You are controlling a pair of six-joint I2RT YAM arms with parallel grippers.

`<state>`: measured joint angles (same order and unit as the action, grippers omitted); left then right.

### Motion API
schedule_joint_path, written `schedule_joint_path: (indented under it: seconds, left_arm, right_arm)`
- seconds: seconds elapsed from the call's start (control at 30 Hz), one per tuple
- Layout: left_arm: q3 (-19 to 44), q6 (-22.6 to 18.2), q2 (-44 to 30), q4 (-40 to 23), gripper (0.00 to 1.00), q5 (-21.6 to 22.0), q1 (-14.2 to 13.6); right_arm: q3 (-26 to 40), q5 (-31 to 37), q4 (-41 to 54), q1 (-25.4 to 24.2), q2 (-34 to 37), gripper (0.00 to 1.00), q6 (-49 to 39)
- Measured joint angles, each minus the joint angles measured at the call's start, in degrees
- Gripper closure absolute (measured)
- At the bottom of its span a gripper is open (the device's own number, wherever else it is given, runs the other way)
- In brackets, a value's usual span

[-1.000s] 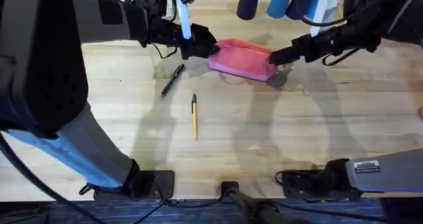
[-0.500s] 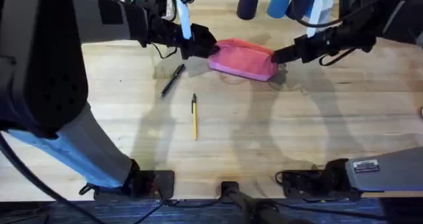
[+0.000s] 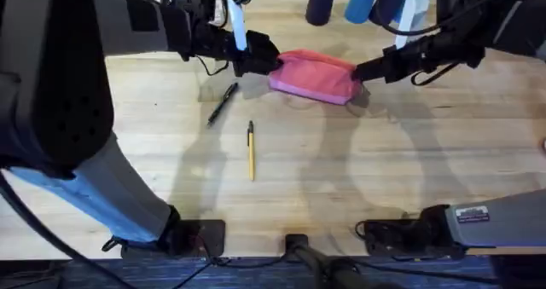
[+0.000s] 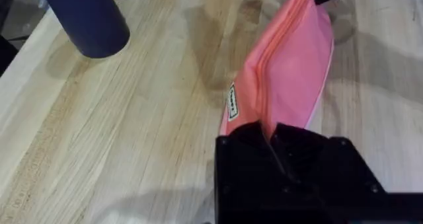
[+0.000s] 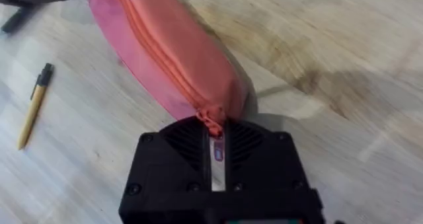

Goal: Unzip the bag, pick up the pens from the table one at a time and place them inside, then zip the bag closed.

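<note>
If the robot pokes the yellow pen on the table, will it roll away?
Probably only a little. The yellow pen is slim and round, lying flat on the smooth wooden table, so a sideways nudge could roll it. Its dark clip would likely catch and stop it soon. It looks stiff and light, so it should slide easily.
</note>
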<state>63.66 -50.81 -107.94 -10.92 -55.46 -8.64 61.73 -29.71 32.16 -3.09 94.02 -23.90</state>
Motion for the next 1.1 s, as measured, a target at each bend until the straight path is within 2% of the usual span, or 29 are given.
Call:
schedule_joint_path:
  seconds: [0.37, 0.67, 0.8, 1.1]
  left_arm:
    - [0.00, 0.00, 0.00, 0.00, 0.959, -0.02, 0.00]
    - [0.00, 0.00, 0.00, -0.02, 0.959, -0.26, -0.09]
    - [0.00, 0.00, 0.00, -0.04, 0.959, -0.29, -0.13]
    - [0.00, 0.00, -0.02, -0.04, 0.959, -0.46, -0.14]
  right_arm:
    - [0.35, -0.04, 1.54, -0.02, -0.18, 0.963, -0.15]
    - [0.35, 0.59, 2.97, -0.02, -2.59, 0.927, -0.17]
    - [0.35, 1.00, 3.38, -0.02, -2.80, 0.963, -0.17]
    - [0.40, 1.00, 6.29, -0.02, -3.23, 0.967, -0.17]
